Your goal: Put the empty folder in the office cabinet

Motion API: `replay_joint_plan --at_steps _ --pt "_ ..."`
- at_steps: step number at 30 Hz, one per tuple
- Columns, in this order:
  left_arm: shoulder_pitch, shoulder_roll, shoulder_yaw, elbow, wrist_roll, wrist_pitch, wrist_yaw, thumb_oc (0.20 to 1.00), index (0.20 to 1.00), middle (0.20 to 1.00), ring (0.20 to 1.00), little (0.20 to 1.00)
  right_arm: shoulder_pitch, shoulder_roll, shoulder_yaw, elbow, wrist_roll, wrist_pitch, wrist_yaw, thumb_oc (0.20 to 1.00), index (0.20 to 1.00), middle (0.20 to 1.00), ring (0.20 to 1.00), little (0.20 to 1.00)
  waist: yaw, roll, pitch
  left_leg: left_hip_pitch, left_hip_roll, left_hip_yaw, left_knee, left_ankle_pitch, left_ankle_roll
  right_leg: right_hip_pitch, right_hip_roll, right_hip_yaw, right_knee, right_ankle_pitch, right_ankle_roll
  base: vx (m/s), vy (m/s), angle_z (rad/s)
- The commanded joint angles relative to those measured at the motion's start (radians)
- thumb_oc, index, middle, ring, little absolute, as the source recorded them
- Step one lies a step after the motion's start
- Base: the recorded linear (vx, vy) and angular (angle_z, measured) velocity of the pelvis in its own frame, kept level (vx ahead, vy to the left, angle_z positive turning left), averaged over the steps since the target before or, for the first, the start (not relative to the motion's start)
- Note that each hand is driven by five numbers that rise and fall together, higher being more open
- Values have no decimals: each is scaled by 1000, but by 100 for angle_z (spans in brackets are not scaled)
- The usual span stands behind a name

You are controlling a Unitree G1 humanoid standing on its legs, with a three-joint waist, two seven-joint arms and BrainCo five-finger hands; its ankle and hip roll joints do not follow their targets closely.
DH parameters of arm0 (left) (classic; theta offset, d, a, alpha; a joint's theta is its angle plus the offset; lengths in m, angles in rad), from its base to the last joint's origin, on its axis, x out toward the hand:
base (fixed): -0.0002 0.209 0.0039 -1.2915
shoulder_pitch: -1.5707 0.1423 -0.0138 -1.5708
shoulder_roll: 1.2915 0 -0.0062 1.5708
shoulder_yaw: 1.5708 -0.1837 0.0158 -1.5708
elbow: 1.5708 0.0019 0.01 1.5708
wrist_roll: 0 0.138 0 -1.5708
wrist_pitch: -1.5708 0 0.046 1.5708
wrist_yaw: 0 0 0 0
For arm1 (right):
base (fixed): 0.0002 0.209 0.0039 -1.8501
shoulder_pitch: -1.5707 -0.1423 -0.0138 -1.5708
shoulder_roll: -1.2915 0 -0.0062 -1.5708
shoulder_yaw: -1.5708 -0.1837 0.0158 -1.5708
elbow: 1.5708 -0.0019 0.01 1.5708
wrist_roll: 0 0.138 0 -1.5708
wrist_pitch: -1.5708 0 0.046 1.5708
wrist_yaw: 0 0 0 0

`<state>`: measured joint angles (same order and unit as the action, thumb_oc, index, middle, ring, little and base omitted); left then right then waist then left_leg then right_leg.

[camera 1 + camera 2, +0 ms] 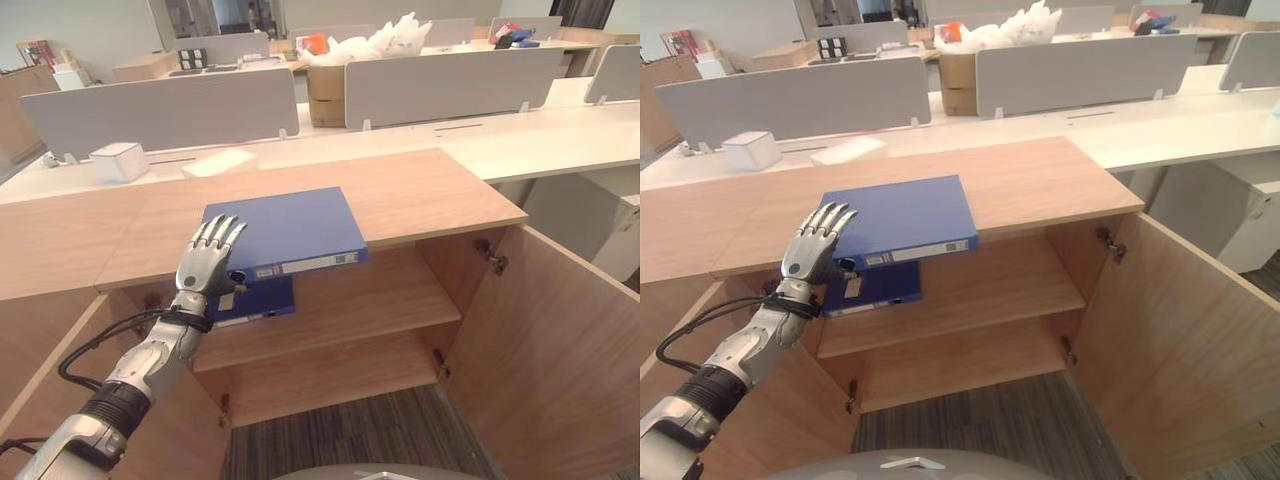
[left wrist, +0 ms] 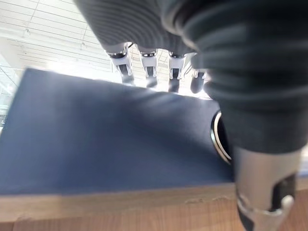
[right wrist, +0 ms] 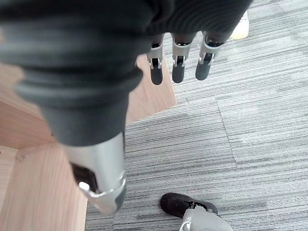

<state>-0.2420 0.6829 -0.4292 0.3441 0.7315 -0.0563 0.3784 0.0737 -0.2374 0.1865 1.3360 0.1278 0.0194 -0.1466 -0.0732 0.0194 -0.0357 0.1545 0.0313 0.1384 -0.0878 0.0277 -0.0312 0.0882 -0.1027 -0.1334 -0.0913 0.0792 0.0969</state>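
Observation:
A blue folder (image 1: 285,228) lies flat on the wooden cabinet top (image 1: 430,190), its spine hanging over the front edge. A second blue folder (image 1: 255,300) lies on the upper shelf (image 1: 370,300) just below it. My left hand (image 1: 205,265) is at the top folder's front left corner, open, with straight fingers (image 2: 149,67) laid over the blue cover (image 2: 96,139). Its thumb sits by the ring hole on the spine. My right hand (image 3: 178,62) hangs open over grey carpet beside a wooden door panel, holding nothing.
The cabinet's right door (image 1: 550,340) stands wide open, and the left door (image 1: 40,360) is open too. A lower shelf (image 1: 330,385) lies under the upper one. Behind the cabinet are white desks with grey dividers, a white box (image 1: 118,160) and a cardboard box (image 1: 325,95).

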Motion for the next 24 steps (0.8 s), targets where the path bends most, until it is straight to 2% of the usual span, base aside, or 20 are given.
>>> replay_joint_plan --at_steps 1,24 --pt "-148 41 45 75 -3 4 36 1000 1000 1000 1000 1000 -70 -5 44 47 -21 -26 -21 1000 1000 1000 1000 1000 -13 -36 4 29 7 -48 1 -139 -34 25 -1 -4 4 -93 36 2 -2 -9" --pt "-128 1 12 159 -27 -2 20 1000 1000 1000 1000 1000 -66 -9 32 52 -7 -29 -28 1000 1000 1000 1000 1000 -18 -35 4 21 5 -42 1 -134 -32 17 -2 3 4 -88 36 0 0 -1"
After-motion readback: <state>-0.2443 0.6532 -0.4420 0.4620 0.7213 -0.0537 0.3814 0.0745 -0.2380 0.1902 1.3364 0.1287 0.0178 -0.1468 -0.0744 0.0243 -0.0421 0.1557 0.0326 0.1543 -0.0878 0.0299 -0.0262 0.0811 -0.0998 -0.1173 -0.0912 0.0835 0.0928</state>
